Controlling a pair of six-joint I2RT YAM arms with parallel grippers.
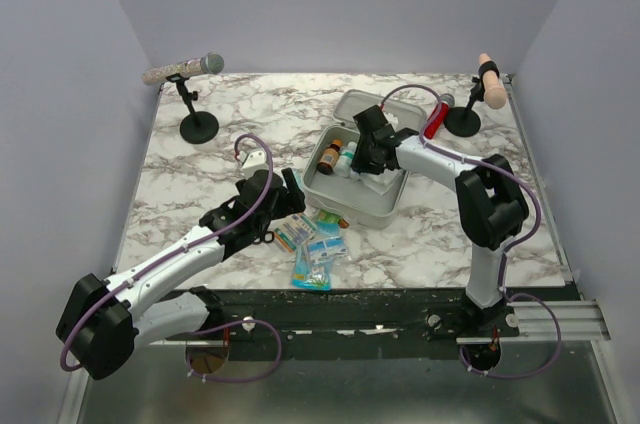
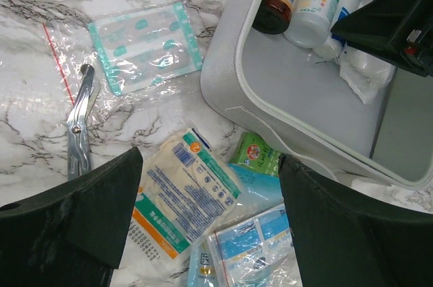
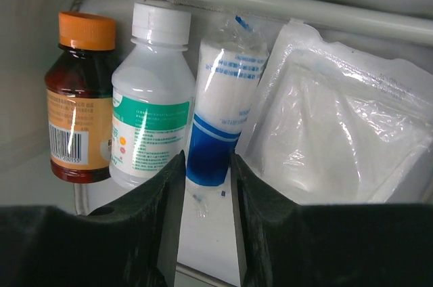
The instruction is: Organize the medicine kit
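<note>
The medicine kit (image 1: 340, 206), a light grey case with its lid (image 1: 362, 104) swung open, sits mid-table. Inside stand a brown bottle with an orange cap (image 3: 78, 124), a white bottle with a green label (image 3: 152, 124), a wrapped white and blue bandage roll (image 3: 223, 104) and a clear gauze pack (image 3: 338, 138). My right gripper (image 3: 208, 165) reaches into the case, its fingers pressed against both sides of the roll's blue end. My left gripper (image 2: 210, 165) hovers open and empty over loose packets (image 2: 186, 192) by the kit's wall (image 2: 230, 77).
Scissors (image 2: 80, 124) and a bagged plaster sheet (image 2: 145, 43) lie left of the case; a green sachet (image 2: 256, 155) and blue packs (image 2: 250, 253) lie in front. Stands hold a microphone (image 1: 195, 94) at back left and a pink-tipped rod (image 1: 470, 94) at back right, near a red cylinder (image 1: 434, 119).
</note>
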